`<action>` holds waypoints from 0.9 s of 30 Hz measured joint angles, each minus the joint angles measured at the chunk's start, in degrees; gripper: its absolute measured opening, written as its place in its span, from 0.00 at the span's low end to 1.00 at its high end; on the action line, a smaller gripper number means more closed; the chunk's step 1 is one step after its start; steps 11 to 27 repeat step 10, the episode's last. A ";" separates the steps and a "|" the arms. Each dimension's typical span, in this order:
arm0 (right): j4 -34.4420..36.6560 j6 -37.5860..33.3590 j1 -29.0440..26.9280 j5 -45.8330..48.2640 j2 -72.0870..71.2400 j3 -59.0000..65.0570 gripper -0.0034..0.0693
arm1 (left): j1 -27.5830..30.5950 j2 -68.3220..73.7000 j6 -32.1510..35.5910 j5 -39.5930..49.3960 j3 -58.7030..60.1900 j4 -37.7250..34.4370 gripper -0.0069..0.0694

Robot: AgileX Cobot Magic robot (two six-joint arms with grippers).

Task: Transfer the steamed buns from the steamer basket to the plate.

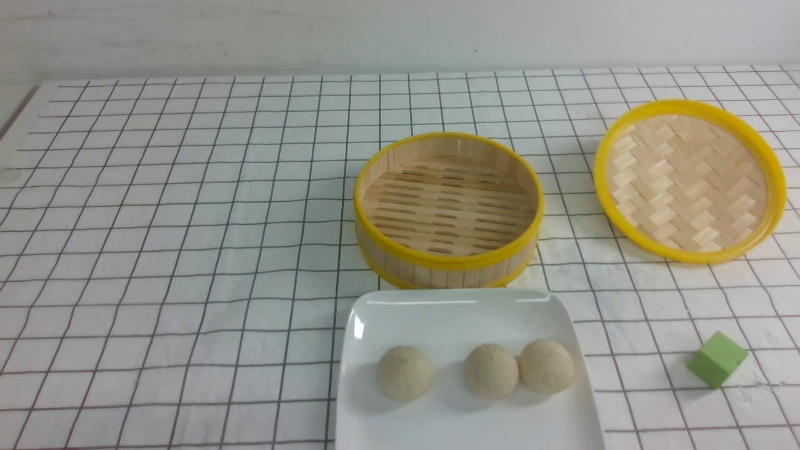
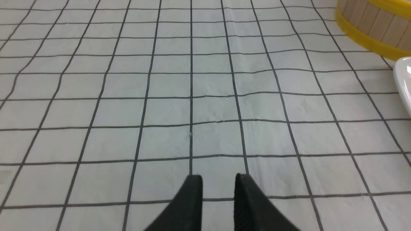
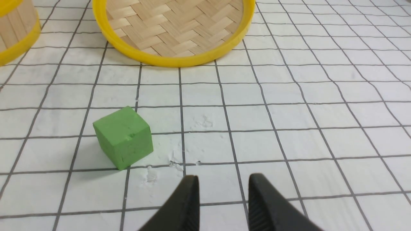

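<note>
Left tool [image 2: 218, 179]: I see its two dark fingers standing slightly apart with nothing between them, hovering over bare gridded tabletop [image 2: 160, 106]. I read that as waiting, since three buns are left for it to fetch.
Plate from the left tool: the plate [image 1: 462, 312] shows only as a white edge far off to one side of this tool, well apart from it.
Steamed buns [image 1: 490, 371]: all three sit on the plate in a row, the left one alone, the other two touching each other. They lie well apart from both tools.
Steamer basket [image 1: 447, 265]: empty, its slotted floor bare, standing just behind the plate. My judgement is that the transfer is still to come.
Lid [image 1: 687, 181]: lies upside down and well clear of the basket, I'd guess set aside to open access for the buns.
Green cube [image 3: 123, 137]: near the right tool, ahead and off to one side, not touching it.
Right tool [image 3: 223, 180]: fingers slightly parted, holding nothing, over bare tabletop. The lid lies straight ahead of it; only a sliver of the basket wall shows at the edge.
</note>
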 joint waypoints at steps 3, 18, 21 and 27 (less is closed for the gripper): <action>0.00 0.00 0.00 0.00 0.00 0.00 0.38 | 0.00 0.00 0.00 0.00 0.00 0.00 0.33; 0.00 0.00 0.00 0.00 0.00 0.00 0.38 | 0.00 0.00 0.00 0.00 0.00 0.00 0.35; 0.00 0.00 0.00 0.00 0.00 0.00 0.38 | 0.00 0.00 0.00 0.00 0.00 0.00 0.35; 0.00 0.00 0.00 0.00 0.00 0.00 0.38 | 0.00 0.00 0.00 0.00 0.00 0.00 0.35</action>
